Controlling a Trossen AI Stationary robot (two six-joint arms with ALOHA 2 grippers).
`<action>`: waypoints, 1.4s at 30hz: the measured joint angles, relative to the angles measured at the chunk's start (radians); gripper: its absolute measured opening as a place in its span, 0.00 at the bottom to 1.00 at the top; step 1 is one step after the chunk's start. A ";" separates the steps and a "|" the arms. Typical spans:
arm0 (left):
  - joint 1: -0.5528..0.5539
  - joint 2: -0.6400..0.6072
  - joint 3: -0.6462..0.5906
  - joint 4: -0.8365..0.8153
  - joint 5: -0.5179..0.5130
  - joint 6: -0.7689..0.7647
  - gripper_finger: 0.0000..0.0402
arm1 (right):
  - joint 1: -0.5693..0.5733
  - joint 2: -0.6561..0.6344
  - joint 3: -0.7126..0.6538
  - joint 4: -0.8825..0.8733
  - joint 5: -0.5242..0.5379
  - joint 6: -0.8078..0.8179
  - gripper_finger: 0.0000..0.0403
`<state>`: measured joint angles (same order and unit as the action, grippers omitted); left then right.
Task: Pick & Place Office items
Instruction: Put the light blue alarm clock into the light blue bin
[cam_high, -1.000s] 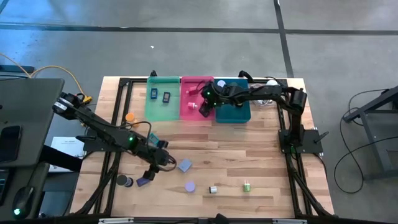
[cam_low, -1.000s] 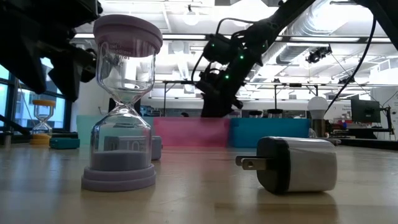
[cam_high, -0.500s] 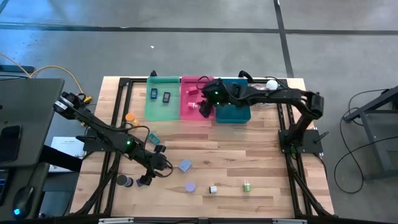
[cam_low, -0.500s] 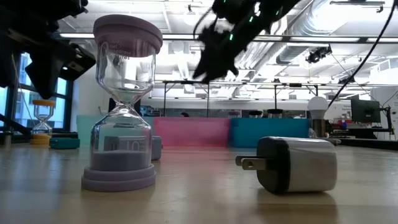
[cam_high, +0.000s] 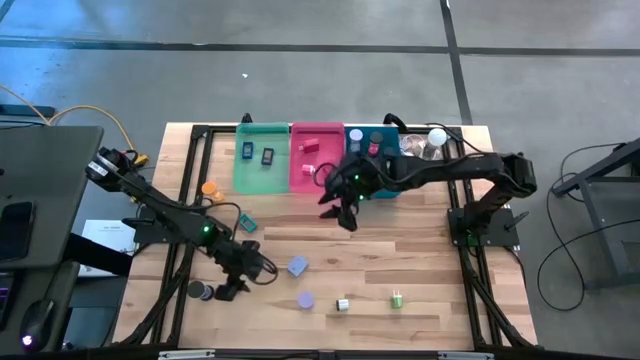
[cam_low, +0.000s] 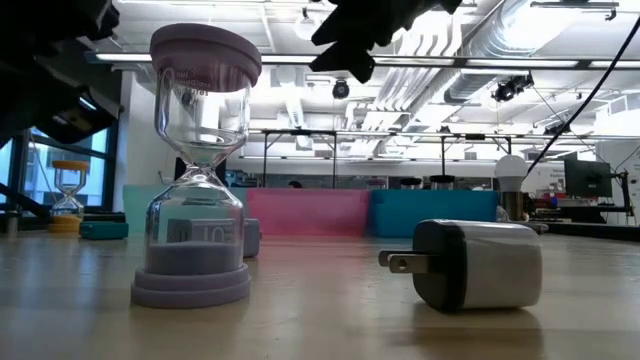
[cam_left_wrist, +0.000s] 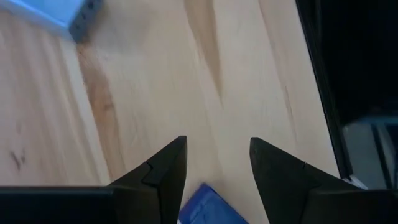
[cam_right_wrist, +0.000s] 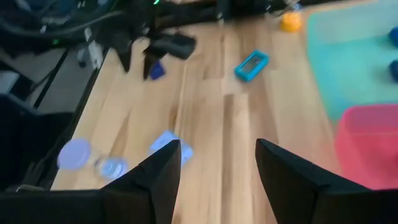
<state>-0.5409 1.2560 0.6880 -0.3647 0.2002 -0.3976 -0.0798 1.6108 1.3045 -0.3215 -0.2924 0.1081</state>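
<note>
Low over the near-left table, my left gripper (cam_high: 236, 288) (cam_left_wrist: 216, 142) stands open and slants down. A small blue block (cam_left_wrist: 205, 208) (cam_right_wrist: 157, 70) lies on the wood far back between its fingers; whether a finger touches it I cannot tell. My right gripper (cam_high: 338, 215) (cam_right_wrist: 217, 144) hangs open and empty, high above the table's middle, just nearer than the bins. Loose on the wood lie a lavender block (cam_high: 297, 266), a lavender hourglass (cam_high: 306, 299) (cam_low: 195, 170), a white charger (cam_high: 343, 304) (cam_low: 470, 265) and a small green item (cam_high: 397, 298).
Green bin (cam_high: 262, 172), pink bin (cam_high: 313, 178) and teal bin (cam_high: 385, 180) stand in a row at the far edge, with small items inside. A white bulb (cam_high: 437, 137) sits far right. A dark roll (cam_high: 200, 291), a teal item (cam_high: 247, 222) and an orange hourglass (cam_high: 208, 188) lie at the left.
My right gripper has risen from over the pink and teal bins and swung toward the table's near edge, out over the bare wood, turning as it went. My left gripper has shifted a little toward the near-left corner, over the blue block, and rolled.
</note>
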 joint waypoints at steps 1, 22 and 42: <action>0.007 0.000 0.000 -0.001 0.018 0.017 0.42 | 0.012 0.000 0.000 -0.009 0.009 0.000 0.49; 0.089 0.000 -0.001 0.006 -0.052 0.012 0.46 | 0.073 0.015 0.000 -0.071 0.111 -0.008 0.48; 0.033 0.000 -0.001 -0.260 0.111 -0.250 0.78 | 0.072 0.015 0.000 -0.071 0.111 -0.058 0.49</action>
<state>-0.5080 1.2564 0.6868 -0.6245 0.3115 -0.6474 -0.0082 1.6260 1.3045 -0.3927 -0.1810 0.0499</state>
